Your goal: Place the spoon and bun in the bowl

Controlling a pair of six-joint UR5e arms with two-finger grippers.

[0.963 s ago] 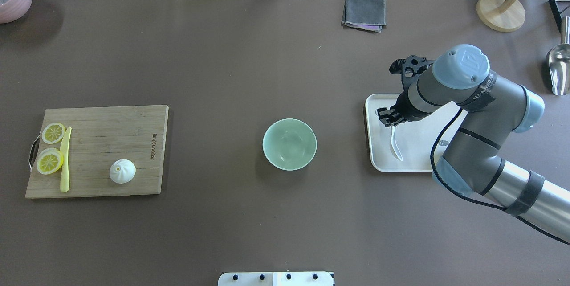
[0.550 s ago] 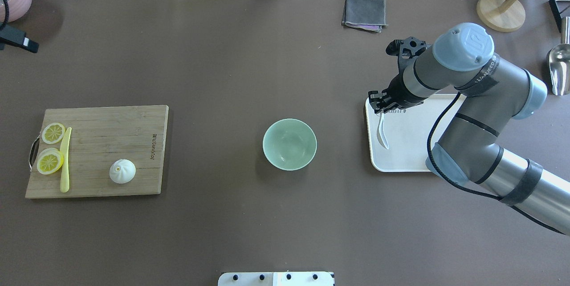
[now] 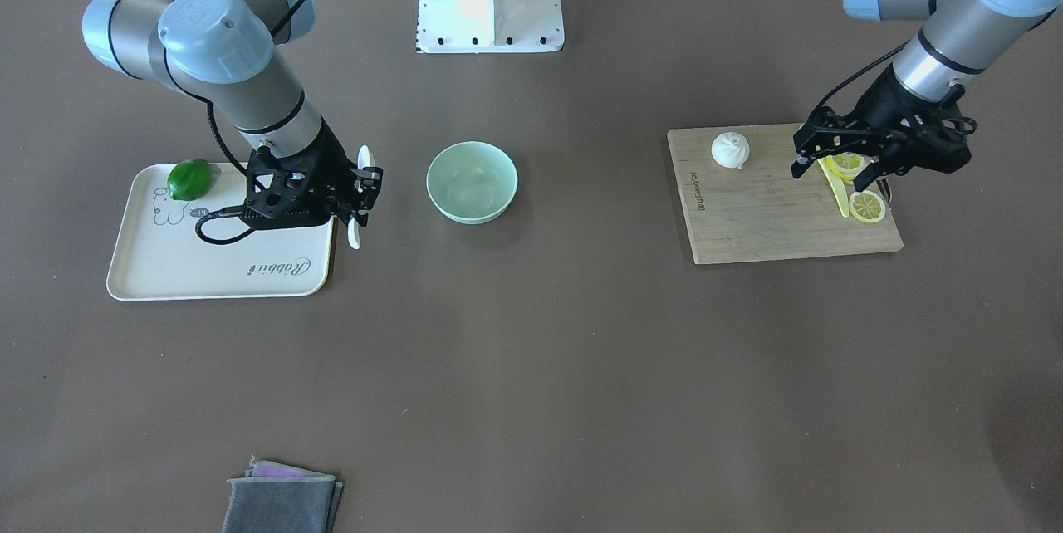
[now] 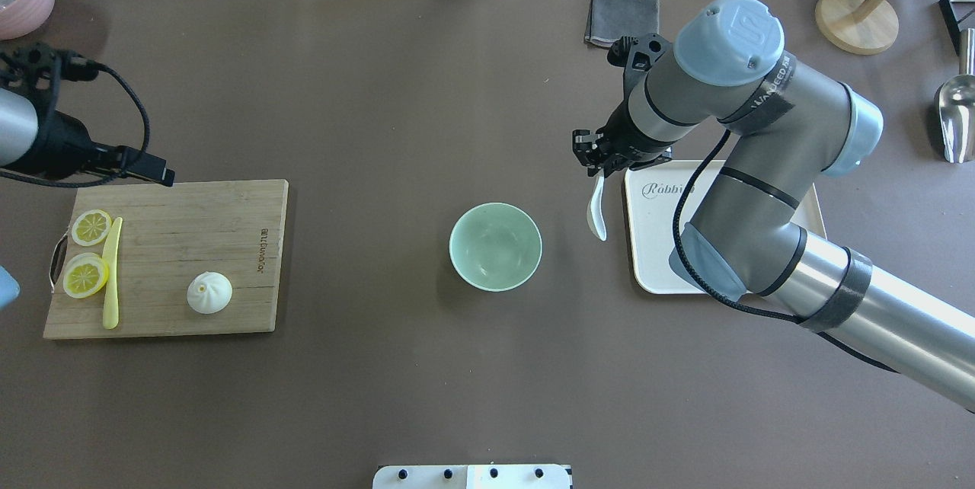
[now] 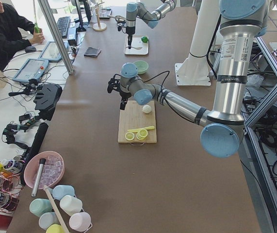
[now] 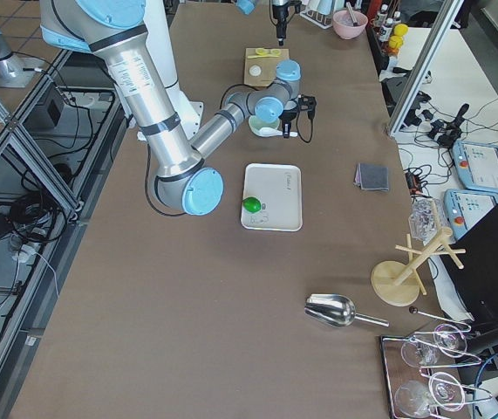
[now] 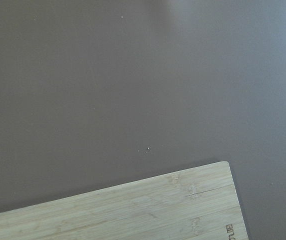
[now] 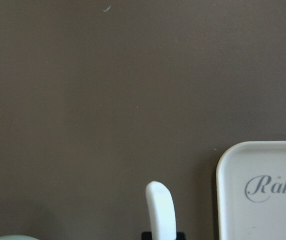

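Right fingers [image 4: 591, 167] pinch the glossy white soup spoon [image 4: 596, 216] just right of the round mint-green bowl [image 4: 460, 224]; left fingers [image 3: 805, 156] spread.

place: robotics lab | signs: operator [image 5: 3, 33] at keyboard [image 5: 62, 26] — teach pendant [image 5: 31, 71] alongside

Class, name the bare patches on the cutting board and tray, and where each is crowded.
Cutting board: free from the bun to the logo end; crowded by lemon slices and knife at the handle end. Tray: free except the lime corner.
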